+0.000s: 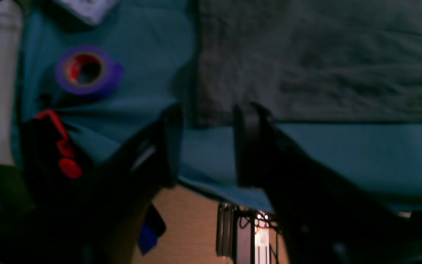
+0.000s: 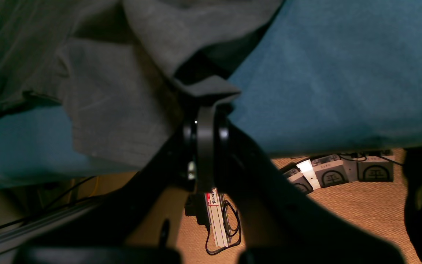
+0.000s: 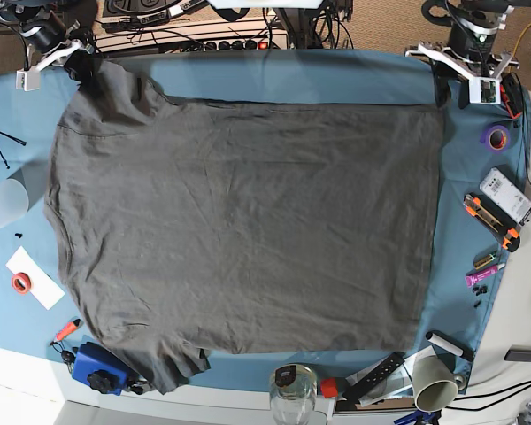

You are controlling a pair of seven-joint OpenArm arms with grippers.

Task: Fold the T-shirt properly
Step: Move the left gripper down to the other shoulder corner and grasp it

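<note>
My right tool (image 2: 206, 110) pinches a sleeve of the T-shirt (image 3: 248, 230), spread flat across the worktop (image 3: 292, 75); my left tool (image 1: 205, 121), jaws spread, hovers at the shirt's far hem corner.

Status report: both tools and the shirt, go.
Left tool open, off the cloth. Right tool shut on T-shirt sleeve. Shirt spread flat, unfolded. Purple tape roll lies beside the hem corner.
</note>
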